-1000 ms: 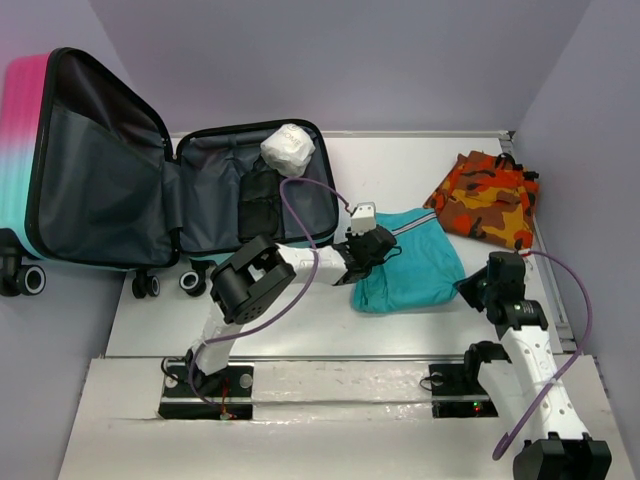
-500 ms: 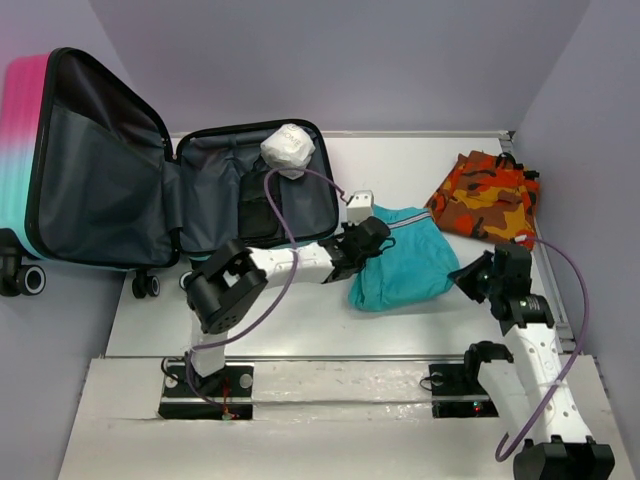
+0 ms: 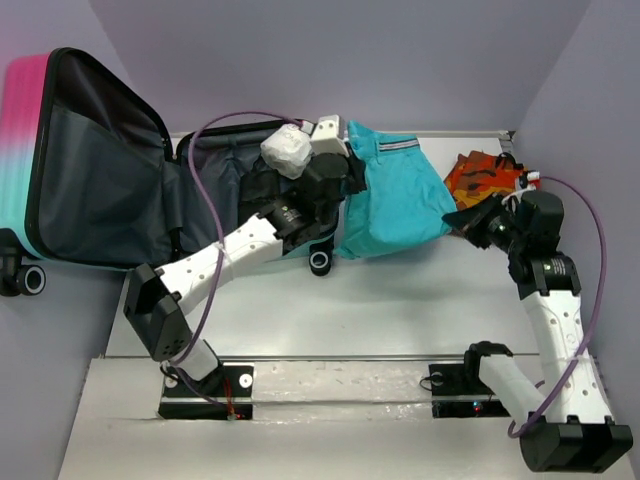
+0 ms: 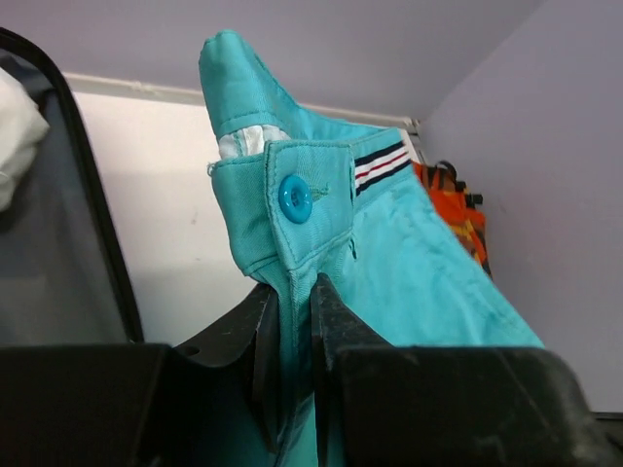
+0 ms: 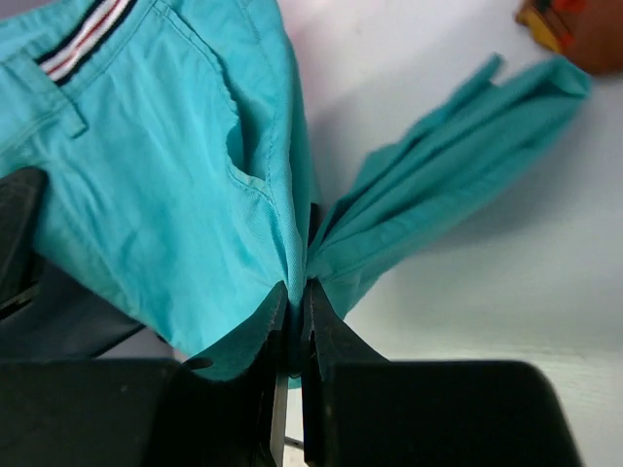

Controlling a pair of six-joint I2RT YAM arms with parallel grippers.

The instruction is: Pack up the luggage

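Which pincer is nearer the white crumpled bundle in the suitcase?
Left. The left pincer, shut on the teal cotton shorts, sits beside the white crumpled bundle; the right pincer holds the shorts' far edge.

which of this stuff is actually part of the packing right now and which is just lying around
Part of the job:
suitcase, lying open
teal shorts, pinched by the left claw and the right claw

Just lying about for now:
orange patterned clothes, untouched to the right of the shorts
white bundle, sitting in the suitcase
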